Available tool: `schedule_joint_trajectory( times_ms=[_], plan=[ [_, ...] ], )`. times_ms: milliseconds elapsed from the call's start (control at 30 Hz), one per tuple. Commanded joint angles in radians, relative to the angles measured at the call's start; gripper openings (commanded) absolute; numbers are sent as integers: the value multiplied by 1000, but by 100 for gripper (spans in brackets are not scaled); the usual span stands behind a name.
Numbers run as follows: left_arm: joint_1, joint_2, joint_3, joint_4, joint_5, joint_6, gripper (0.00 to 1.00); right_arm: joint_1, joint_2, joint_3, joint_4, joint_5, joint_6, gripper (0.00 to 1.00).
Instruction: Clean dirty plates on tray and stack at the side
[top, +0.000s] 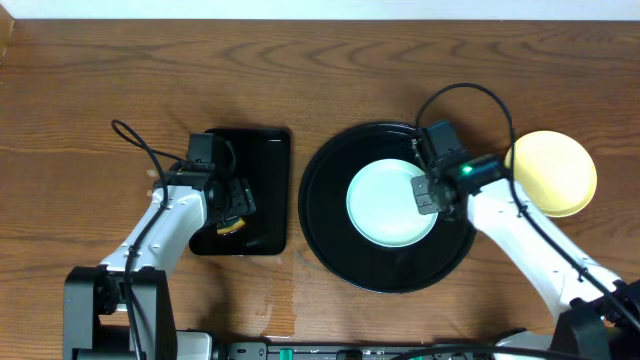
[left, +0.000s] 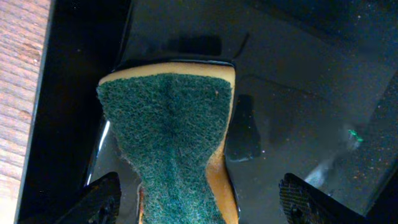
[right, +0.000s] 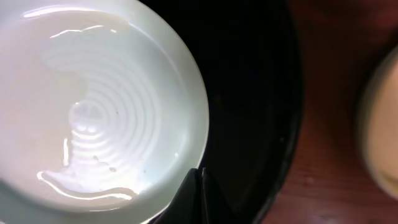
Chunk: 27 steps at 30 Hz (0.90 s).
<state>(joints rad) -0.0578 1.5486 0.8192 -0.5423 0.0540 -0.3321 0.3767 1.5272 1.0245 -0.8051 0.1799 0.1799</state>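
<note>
Mint-blue plate (top: 390, 203) lies in the round black tray (top: 330, 235), its rim meeting the right gripper (right: 200, 190), jaws pressed together; left gripper (left: 202, 200) gapes around a sponge (left: 168, 137).

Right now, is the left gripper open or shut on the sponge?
Open: left gripper fingers stand wide apart, either side of the sponge, not clamping it.

Checking in from the remote desk. The round tray (top: 330, 240) sits right of the tabletop's middle, a bit closer to the near edge than the far one. One plate (top: 385, 205) lies in it, roughly centred. A second plate (top: 555, 170) is on the bare tabletop just right of that tray, not touching it. Left of the round tray, close beside it, is the rectangular tray (top: 265, 165), with a sponge (left: 168, 143) lying in its near-left part.
</note>
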Motion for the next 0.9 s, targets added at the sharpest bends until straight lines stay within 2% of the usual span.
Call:
schedule_joint_trajectory(
  times_ms=[0,67,167,200,300,367,433,600,667,867],
  plan=[
    [2,2,-5,-2,-2,11,82,-111,32,-31,15,-208,33,1],
    [2,2,-5,-2,-2,11,82,-192,57,-48,42,-332,1,3],
    [2,2,-5,-2,-1,11,82,-299,110,-73,88,-550,-79,13],
    [2,2,-5,-2,-2,11,82,-327,129,-77,93,-581,-87,18],
    [2,2,-5,-2,-2,11,82,-385,185,-79,90,-589,-97,20],
    [2,2,-5,-2,-1,11,82,-403,212,-79,97,-690,-163,24],
    [2,2,-5,-2,-2,11,82,-402,224,-80,99,-751,-198,32],
    [2,2,-5,-2,-1,11,82,-398,225,-79,98,-718,-197,34],
    [2,2,-5,-2,-2,11,82,-400,225,-79,99,-723,-196,29],
    [2,2,-5,-2,-2,11,82,-399,219,-79,110,-813,-233,31]
  ],
)
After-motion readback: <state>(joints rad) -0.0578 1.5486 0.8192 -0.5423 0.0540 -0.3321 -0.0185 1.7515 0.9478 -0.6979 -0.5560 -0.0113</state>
